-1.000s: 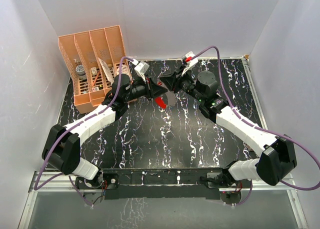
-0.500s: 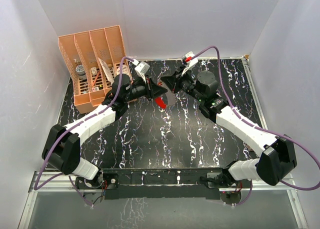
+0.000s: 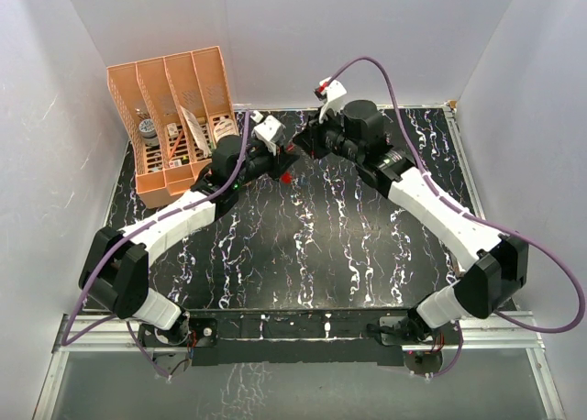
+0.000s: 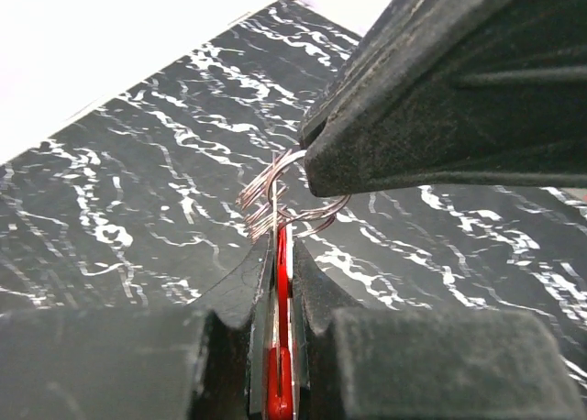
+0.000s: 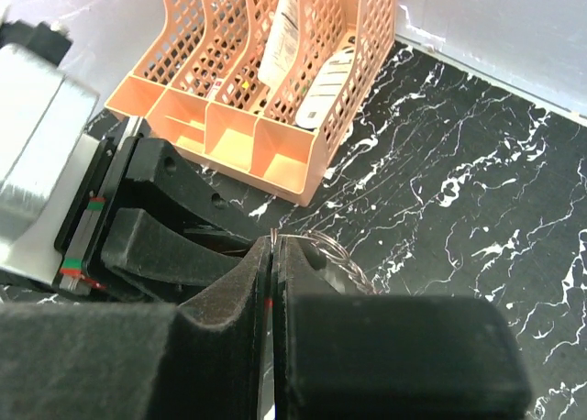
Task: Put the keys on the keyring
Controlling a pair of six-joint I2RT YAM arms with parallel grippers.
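Both your arms wear white shells between black joints: left arm, right arm. A purple cable runs along each. Left tool and right tool are matte black.

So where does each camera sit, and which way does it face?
Top external: above and behind the bases, looking down on the table; both arms show, left pincer facing right pincer.
Left wrist: looks along its own fingers, clamped on the keyring.
Right wrist: looks past its own shut fingers toward the orange organizer.
Shared: both wrist views show the wire loops.
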